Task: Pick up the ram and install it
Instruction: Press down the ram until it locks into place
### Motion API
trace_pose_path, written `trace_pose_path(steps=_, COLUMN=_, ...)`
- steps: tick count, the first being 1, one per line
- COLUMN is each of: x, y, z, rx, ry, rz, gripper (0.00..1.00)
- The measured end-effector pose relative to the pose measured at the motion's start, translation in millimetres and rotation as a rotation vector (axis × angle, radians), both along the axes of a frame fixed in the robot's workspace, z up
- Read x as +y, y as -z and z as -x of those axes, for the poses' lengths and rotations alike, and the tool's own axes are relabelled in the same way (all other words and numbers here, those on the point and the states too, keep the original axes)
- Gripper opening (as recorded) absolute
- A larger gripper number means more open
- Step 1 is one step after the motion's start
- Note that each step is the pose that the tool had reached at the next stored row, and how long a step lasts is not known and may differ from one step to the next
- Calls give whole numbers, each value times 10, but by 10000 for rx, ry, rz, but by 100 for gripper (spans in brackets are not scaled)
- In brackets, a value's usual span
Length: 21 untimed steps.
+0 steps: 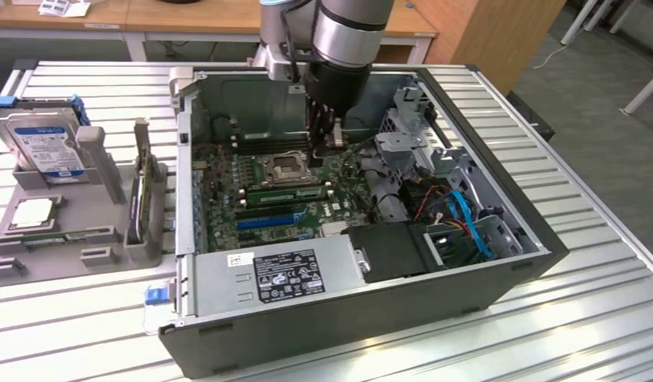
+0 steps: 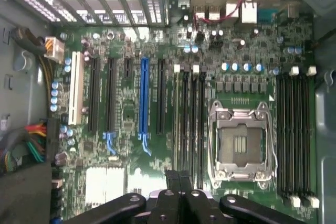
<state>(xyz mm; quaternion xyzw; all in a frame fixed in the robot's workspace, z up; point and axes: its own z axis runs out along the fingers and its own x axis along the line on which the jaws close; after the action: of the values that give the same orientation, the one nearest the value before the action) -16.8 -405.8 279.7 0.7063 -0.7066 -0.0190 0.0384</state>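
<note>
ram (image 1: pixel 289 193): thin green PCB stick with small dark chips, stood on edge in the black DIMM slot bank (image 2: pixel 192 124) just beside the CPU socket (image 1: pixel 283 167), on the side toward the blue PCIe slot (image 2: pixel 144 98). It looked inserted, but I couldn't tell if the latches had clicked.

gripper (image 1: pixel 326 151): clenched, with nothing visible in it. In the wrist view the black fingertips (image 2: pixel 172 179) were pressed together, with a narrow seam between them. It hung low inside the case over the end of that slot bank at the exterior view's right, close above the motherboard (image 1: pixel 225 191). My read is that closed fingers make a narrow, stiff pusher, which suits bearing down on a thin board edge. Contact with the stick wasn't visible.

Socket was open, a bare metal frame with no cooler, so nothing crowded the slots.

The black steel tower case (image 1: pixel 358 318) lay on its side with the panel off, giving straight-down access.

Outside it, a grey plastic fixture (image 1: pixel 103 171) held a silver hard drive (image 1: pixel 45 143) upright, all on a ribbed aluminium table (image 1: pixel 581 302).
</note>
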Motion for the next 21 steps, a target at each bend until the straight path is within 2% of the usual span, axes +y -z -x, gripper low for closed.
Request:
trace_pose_path(steps=3, x=0, y=0, z=-120, rx=0, ry=-21, rz=-45, gripper=11)
trace_pose_path(steps=7, x=0, y=7, z=-179, rx=-29, ry=-50, rz=-45, gripper=11)
trace_pose_path(steps=9, x=0, y=8, z=-180, rx=-28, ry=-57, rz=-45, gripper=11)
trace_pose_path(steps=12, x=0, y=47, z=-181, rx=-67, ry=-61, rz=-47, gripper=11)
trace_pose_path(steps=18, x=0, y=154, z=-180, rx=-75, ry=-59, rz=-46, gripper=11)
trace_pose_path(steps=21, x=0, y=156, z=-180, rx=-75, ry=-59, rz=-45, gripper=11)
